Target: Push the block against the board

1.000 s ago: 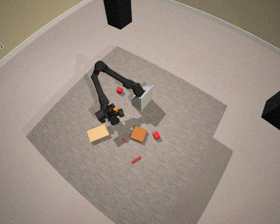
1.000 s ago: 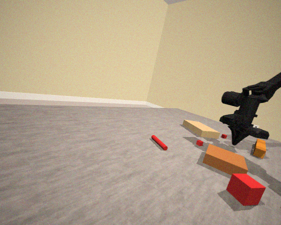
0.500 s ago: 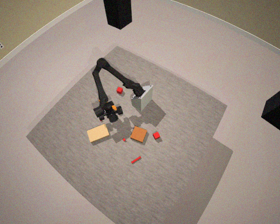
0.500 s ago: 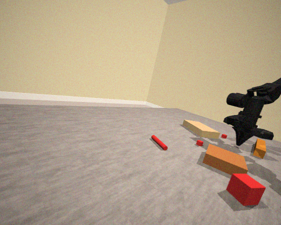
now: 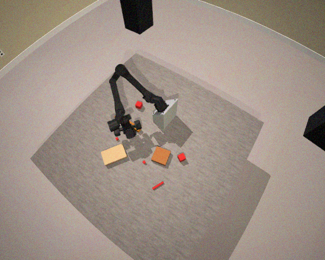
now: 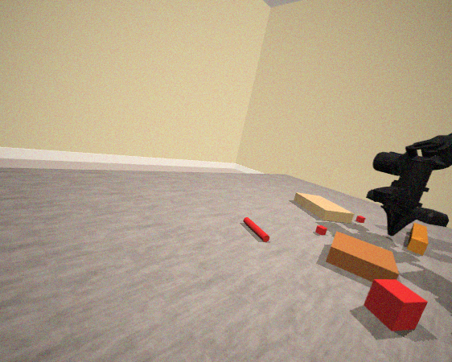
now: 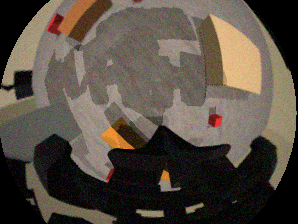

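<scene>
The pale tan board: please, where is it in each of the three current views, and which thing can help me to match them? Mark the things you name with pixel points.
Top: the pale tan board [image 5: 113,154] [image 6: 322,207] [image 7: 240,57] lies left of centre, just below the gripper [image 5: 130,136] [image 6: 392,233] [image 7: 161,128].
Exterior: right of centre, beyond the brown block [image 5: 161,155] [image 6: 363,255] [image 7: 82,19].
Wrist: upper right.
Shared landmark: the brown block.

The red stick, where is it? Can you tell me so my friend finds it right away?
Find the brown block on the grey mat. Just beyond it, on the side away from the robot arm, lies the red stick. It's long and thin; the other red things are chunky.
</scene>
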`<state>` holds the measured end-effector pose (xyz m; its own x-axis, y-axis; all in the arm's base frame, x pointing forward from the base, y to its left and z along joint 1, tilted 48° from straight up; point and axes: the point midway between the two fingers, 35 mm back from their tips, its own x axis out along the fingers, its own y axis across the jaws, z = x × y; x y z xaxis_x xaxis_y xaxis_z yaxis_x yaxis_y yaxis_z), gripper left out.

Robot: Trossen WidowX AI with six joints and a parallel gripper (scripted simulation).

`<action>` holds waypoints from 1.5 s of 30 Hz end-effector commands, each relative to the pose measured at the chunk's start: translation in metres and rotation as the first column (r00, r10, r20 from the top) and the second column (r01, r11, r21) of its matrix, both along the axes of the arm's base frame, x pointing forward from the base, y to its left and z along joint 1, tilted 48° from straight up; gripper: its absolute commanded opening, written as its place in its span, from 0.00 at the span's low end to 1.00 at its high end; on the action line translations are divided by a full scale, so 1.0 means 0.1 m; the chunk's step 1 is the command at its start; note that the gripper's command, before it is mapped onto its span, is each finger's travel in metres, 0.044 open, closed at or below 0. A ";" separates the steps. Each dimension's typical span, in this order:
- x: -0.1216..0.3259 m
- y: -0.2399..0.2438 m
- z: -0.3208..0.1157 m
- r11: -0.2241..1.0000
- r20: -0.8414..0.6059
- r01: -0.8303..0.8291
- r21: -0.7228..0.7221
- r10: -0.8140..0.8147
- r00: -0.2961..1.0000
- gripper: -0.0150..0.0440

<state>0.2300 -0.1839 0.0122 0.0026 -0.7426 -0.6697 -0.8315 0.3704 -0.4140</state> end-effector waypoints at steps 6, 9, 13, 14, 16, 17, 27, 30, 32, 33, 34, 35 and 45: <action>-0.08 -0.04 0.03 1.000 -0.004 0.000 0.003 0.000 1.000 0.25; -0.05 -0.02 0.01 1.000 -0.004 0.000 0.004 0.000 1.000 0.25; -0.01 0.02 -0.02 1.000 -0.004 0.001 0.004 -0.001 1.000 0.25; 0.00 0.02 -0.03 1.000 -0.004 0.001 0.004 -0.001 1.000 0.25; 0.02 0.04 -0.05 1.000 -0.004 0.001 0.004 -0.001 1.000 0.25; 0.03 0.05 -0.06 1.000 -0.004 0.001 0.004 -0.001 1.000 0.25; 0.13 0.14 -0.16 1.000 -0.004 0.001 0.003 -0.001 1.000 0.25; 0.16 0.16 -0.19 1.000 -0.004 0.000 0.002 0.000 1.000 0.25; 0.18 0.18 -0.21 1.000 -0.004 0.000 0.002 0.000 1.000 0.25; 0.19 0.19 -0.22 1.000 -0.004 0.000 0.001 0.000 1.000 0.25; 0.20 0.20 -0.23 1.000 -0.004 0.000 0.001 0.000 1.000 0.25; 0.21 0.21 -0.24 1.000 -0.004 0.000 0.001 0.000 1.000 0.25; 0.17 0.62 0.14 1.000 -0.003 -0.001 -0.001 0.001 1.000 0.25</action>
